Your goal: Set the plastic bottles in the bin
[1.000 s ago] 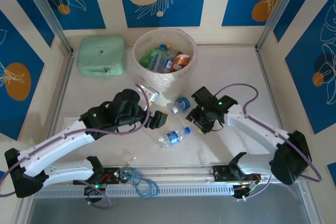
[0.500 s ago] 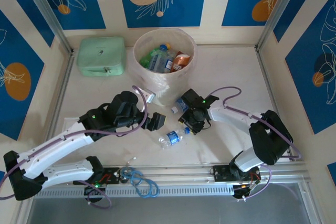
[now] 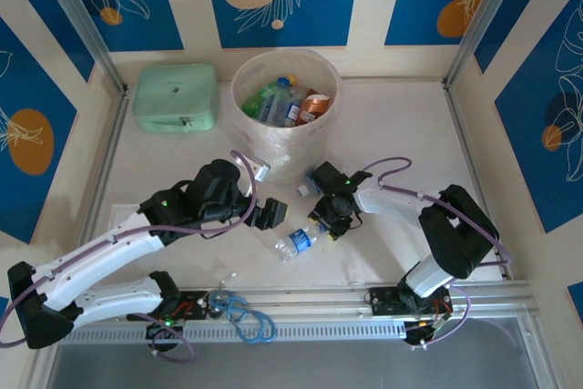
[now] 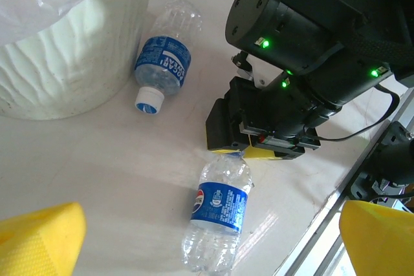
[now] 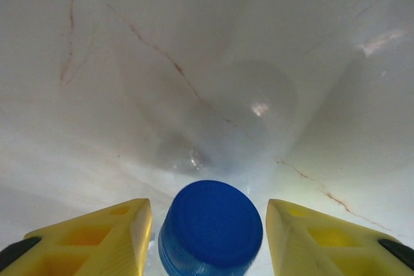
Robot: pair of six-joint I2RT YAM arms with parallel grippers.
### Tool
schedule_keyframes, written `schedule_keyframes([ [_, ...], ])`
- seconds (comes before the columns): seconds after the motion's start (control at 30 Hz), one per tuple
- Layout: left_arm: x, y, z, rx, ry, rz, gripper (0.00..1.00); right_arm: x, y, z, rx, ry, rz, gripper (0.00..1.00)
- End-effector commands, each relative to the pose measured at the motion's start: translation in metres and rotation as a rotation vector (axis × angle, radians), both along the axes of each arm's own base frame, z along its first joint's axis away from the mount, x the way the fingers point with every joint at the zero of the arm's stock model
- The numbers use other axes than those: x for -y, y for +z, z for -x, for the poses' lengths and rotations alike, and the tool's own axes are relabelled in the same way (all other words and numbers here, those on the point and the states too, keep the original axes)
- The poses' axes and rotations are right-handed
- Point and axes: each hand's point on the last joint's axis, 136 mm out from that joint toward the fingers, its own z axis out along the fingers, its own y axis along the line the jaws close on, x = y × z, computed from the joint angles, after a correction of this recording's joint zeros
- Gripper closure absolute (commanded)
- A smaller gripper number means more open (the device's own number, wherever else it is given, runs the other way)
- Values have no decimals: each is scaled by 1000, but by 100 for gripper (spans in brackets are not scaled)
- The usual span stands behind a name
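With fingers parted either side of the blue cap (image 5: 210,231) of a plastic bottle (image 3: 296,241) lying on the table (image 3: 392,134) near the bin (image 3: 290,150), the right end effector (image 5: 207,206) should centre itself before pinching.

The left arm (image 3: 100,257) and the right arm (image 3: 392,199) are built alike: smooth white shell links joined by bulky black joints. A thin purple cable loops over the left one (image 3: 246,175) and another over the right one (image 3: 378,162). Small green lights (image 4: 264,43) glow on the black wrist housings. The left pincer (image 3: 269,214) and the right pincer (image 3: 328,223) are black blocks carrying bright yellow fingers (image 5: 97,237), wedge-shaped with moulded recesses; the left pair (image 4: 45,240) has a fine dimpled face. The bases (image 3: 168,302) are black.
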Motion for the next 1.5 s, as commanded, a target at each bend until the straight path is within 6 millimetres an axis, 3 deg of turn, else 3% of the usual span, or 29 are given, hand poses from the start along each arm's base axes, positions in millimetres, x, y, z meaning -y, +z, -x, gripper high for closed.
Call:
schedule_keyframes([
  [0.0,2,-4,-1,-25,7,27,0,1,-5,4,-26,-13,-2,56],
  [0.23,2,-13,-1,-51,18,26,0,0,7,1,15,10,-3,68],
  [0.43,3,-6,-3,-52,28,42,0,-2,47,-7,161,72,-16,71],
  [0.57,6,0,-2,-66,25,64,0,-2,90,-10,305,143,-4,72],
  [0.8,7,32,0,-26,4,150,0,-4,176,-12,574,245,-54,74],
  [0.97,19,50,10,-16,-95,188,0,-22,233,-15,723,325,-155,76],
  [1.1,20,81,18,17,-147,258,0,-38,286,-20,860,391,-246,76],
  [1.2,13,104,16,35,-120,336,0,-43,324,-28,943,412,-277,76],
  [1.3,0,122,4,53,-36,391,0,-41,349,-43,983,399,-291,76],
  [1.4,-42,131,-21,116,220,356,0,-37,371,-63,1029,374,-304,76],
  [1.47,-66,138,-27,153,321,336,0,-34,383,-79,1053,355,-303,76],
])
